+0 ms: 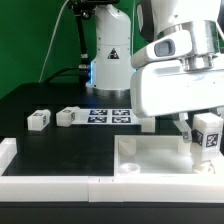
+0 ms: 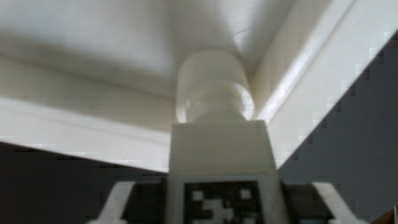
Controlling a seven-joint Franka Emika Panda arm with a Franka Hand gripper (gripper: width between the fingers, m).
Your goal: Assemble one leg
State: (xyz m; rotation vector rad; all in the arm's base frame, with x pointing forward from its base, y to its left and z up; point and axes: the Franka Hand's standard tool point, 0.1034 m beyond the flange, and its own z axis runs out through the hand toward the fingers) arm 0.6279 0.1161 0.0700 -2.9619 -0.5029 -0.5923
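Right now the jaws pinch a small white plastic leg [image 1: 207,136] with a black-and-white tag on its side. They hold it upright over the exterior view's right part of the large flat white square panel [image 1: 150,160]. Its lower end sits close to the panel; whether it touches, I cannot tell. In the wrist view the leg's end is at the open top of a round white socket in the panel's corner.

Misalignment is the main risk, I judge. If the tip is off its hole, pressing down would jam it on the flat face, tilt the leg in the grip, or shove the panel across the black tabletop [image 1: 60,145]. Smooth plastic may also slip under twisting. A spare white block [image 1: 40,120] lies well apart, out of harm.
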